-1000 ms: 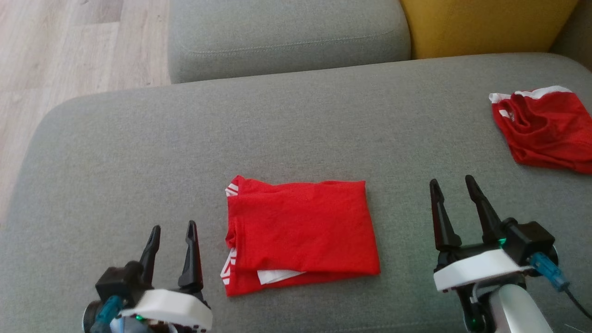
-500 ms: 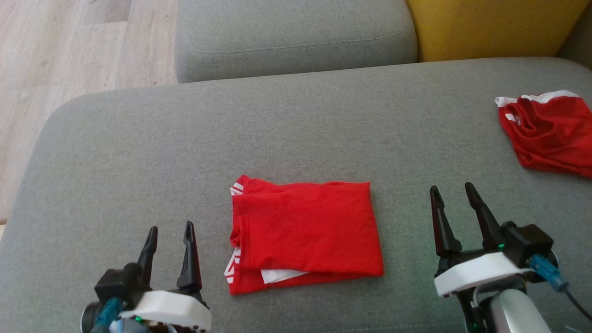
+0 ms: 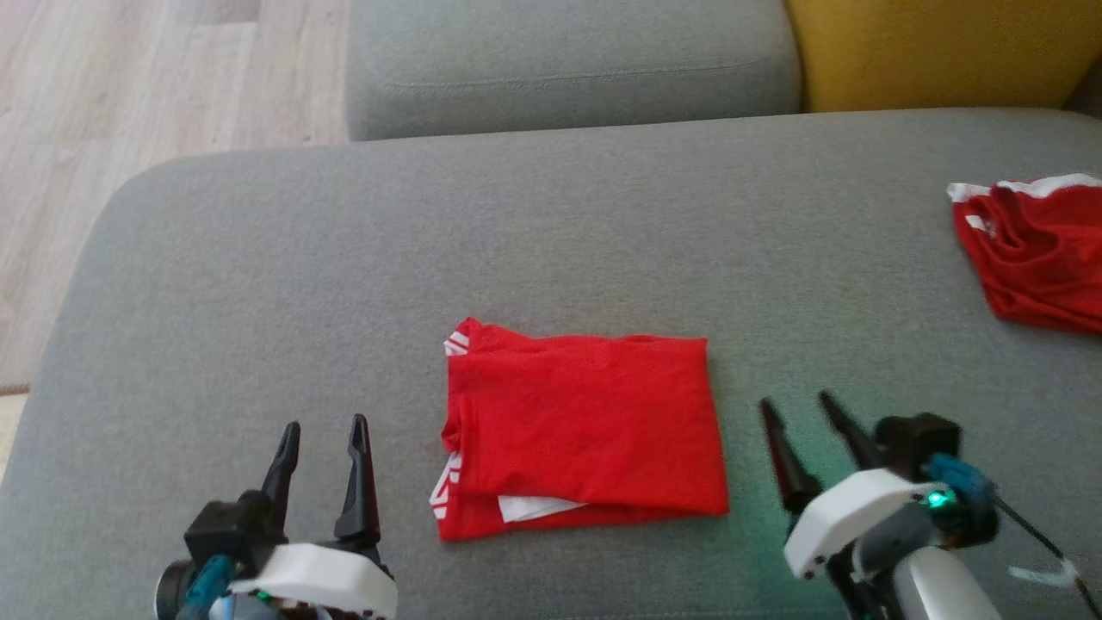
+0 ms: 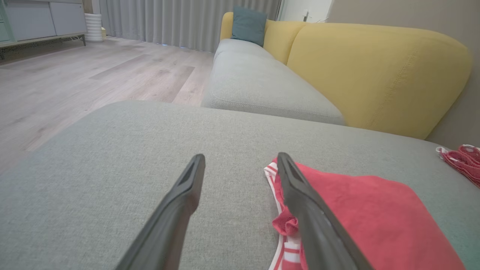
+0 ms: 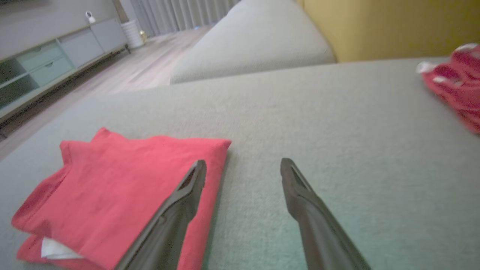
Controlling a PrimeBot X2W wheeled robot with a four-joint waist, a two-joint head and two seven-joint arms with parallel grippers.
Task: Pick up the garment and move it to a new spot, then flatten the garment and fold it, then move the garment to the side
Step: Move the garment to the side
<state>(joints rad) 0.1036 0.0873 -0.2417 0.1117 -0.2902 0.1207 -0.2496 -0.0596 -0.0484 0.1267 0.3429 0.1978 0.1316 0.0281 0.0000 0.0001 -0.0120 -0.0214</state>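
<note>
the folded red garment (image 3: 585, 426) lies near the front edge of the grey sofa seat (image 3: 516, 241), about the middle. the left gripper (image 3: 325, 424) and right gripper (image 3: 792, 400) sit on either side of it, both wide open, holding nothing. to move it aside well, i think they should pinch all the layers together so it does not come undone. a white tag (image 3: 538, 508) peeks out; no words can be read.

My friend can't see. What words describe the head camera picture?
A folded red garment lies on a grey sofa cushion, between the open left gripper and open right gripper. A crumpled red garment sits at the far right.
</note>
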